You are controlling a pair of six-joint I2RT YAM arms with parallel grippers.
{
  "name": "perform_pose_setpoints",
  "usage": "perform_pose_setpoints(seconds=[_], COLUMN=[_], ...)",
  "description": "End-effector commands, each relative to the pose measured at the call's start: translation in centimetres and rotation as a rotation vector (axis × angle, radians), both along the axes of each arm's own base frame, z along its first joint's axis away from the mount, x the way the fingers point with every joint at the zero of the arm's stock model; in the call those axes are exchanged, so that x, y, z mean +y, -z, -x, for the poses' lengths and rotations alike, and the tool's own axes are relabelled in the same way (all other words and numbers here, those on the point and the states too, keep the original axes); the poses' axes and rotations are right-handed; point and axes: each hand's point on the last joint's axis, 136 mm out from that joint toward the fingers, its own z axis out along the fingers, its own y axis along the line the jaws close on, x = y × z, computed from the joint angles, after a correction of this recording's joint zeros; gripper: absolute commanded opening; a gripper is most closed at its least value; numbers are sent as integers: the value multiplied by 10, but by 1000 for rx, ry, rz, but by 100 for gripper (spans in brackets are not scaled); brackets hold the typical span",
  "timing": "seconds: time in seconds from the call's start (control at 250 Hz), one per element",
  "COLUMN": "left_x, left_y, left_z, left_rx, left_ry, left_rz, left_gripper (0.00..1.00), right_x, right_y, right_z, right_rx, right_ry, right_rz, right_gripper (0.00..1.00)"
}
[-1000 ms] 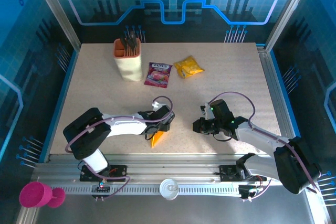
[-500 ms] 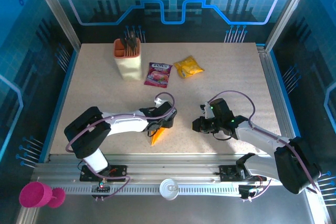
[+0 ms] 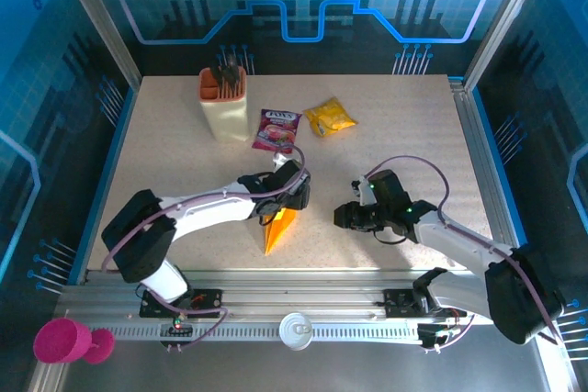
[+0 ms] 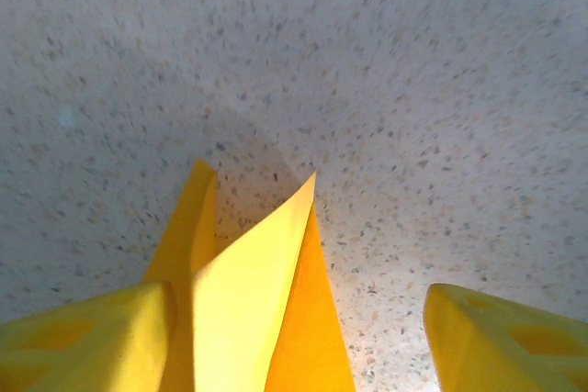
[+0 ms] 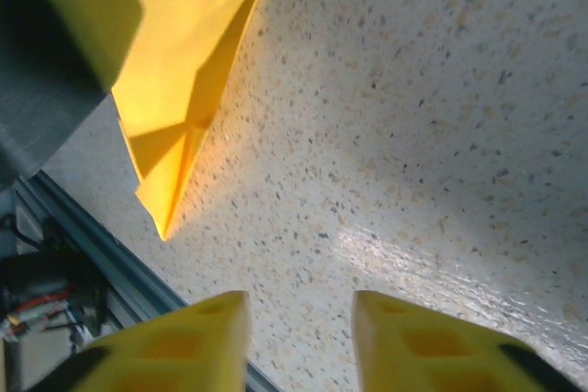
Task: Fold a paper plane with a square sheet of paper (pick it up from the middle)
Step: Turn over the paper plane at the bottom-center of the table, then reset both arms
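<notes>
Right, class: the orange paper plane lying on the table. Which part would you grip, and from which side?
Grip the wide tail end of the paper plane, pinching across its centre crease from above. In the left wrist view a flap seems to lift off the table there, giving purchase; the nose narrows to a flat point toward the near edge.

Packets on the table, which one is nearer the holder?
The purple packet, lying just right of the beige holder; the yellow packet sits farther right.
</notes>
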Motion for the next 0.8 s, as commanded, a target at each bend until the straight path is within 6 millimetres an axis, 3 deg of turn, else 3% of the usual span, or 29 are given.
perform_pose_setpoints(seconds=[0.0, 0.068, 0.108, 0.252, 0.324, 0.391, 0.467, 0.579, 0.715, 0.799], left_x=[12, 35, 51, 128, 167, 200, 232, 268, 287, 287], left_y=[-64, -93, -111, -158, -173, -178, -171, -137, -88, -65], left_z=[-8, -11, -14, -20, -19, -16, -14, -16, -24, -35], left_rx=[-110, -181, -227, -411, -529, -622, -680, -648, -608, -600], left_ry=[-6, -54, -88, -255, -341, -401, -464, -520, -532, -526], left_rz=[12, -28, -53, -66, -40, -32, -78, -158, -190, -124], left_gripper=[85, 94, 100, 100, 100, 100, 100, 100, 100, 100], right_x=[-21, -44, -62, -144, -185, -210, -221, -231, -220, -207], right_y=[-28, -47, -60, -105, -123, -131, -124, -93, -53, -52], right_z=[-21, -38, -49, -89, -107, -121, -136, -153, -162, -166], right_rx=[-76, -117, -145, -281, -399, -500, -570, -598, -675, -800], right_ry=[69, 147, 211, 491, 645, 722, 694, 638, 552, 517], right_rz=[65, 126, 165, 353, 471, 553, 632, 746, 759, 703], right_gripper=[79, 100, 99, 99, 99, 99, 99, 99, 99, 99])
